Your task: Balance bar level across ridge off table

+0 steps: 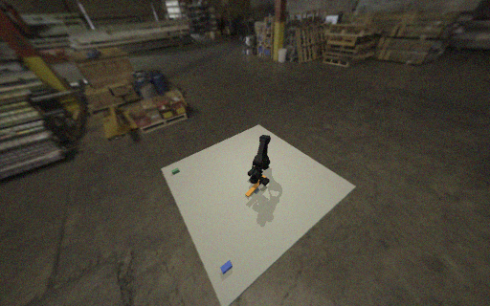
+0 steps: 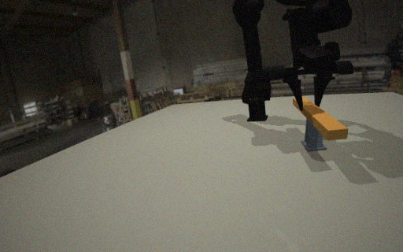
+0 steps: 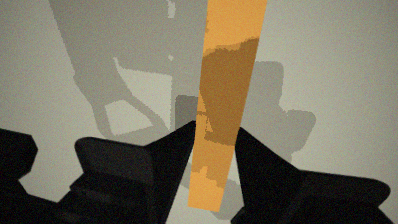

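The orange bar (image 1: 251, 192) (image 2: 332, 127) (image 3: 227, 75) is held off the table, its long side pointing away from the arm. My gripper (image 2: 310, 107) (image 3: 216, 128) is shut on the bar, with one finger on each side, nearer to its far end in the exterior view. The blue-grey ridge (image 1: 256, 191) (image 2: 313, 135) stands upright on its base under the bar, in front of the fingers in the exterior view. The bar covers the ridge's top, so I cannot tell whether they touch. The bar looks roughly level. The ridge is not visible in the wrist view.
The pale table top (image 1: 203, 191) (image 2: 155, 177) carries a blue block (image 1: 226, 267) near its front corner and a small green block (image 1: 175, 171) near its left corner. The arm's base (image 2: 257, 112) stands beyond the ridge. The arm's shadow falls around the bar.
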`<action>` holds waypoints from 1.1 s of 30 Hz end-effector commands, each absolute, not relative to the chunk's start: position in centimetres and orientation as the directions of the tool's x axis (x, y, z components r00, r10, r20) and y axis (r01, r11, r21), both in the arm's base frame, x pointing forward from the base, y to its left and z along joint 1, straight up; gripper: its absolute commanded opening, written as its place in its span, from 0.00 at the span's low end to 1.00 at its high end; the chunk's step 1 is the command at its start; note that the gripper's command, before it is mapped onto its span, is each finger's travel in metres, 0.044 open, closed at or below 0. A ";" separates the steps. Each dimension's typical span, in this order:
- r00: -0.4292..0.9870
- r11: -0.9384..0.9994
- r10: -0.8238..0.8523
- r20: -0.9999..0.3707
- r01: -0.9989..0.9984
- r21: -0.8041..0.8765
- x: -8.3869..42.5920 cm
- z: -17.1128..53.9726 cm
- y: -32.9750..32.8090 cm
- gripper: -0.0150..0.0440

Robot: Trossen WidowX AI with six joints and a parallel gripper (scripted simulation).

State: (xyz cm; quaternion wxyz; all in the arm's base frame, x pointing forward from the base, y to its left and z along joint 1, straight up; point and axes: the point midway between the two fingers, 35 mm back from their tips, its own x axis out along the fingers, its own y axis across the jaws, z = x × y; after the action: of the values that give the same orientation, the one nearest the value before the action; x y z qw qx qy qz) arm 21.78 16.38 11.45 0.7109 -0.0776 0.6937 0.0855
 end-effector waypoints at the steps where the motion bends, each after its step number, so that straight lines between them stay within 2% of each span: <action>1: 0.021 0.974 0.016 -1.000 -0.225 0.011 21.7 11.3 16.4 0.25; 33: 0.021 0.974 0.016 -1.000 -0.225 0.011 21.7 11.0 16.4 0.25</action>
State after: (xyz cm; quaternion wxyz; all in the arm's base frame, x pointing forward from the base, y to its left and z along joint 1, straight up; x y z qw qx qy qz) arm 21.77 16.40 11.28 0.7113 -0.0771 0.6934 0.0859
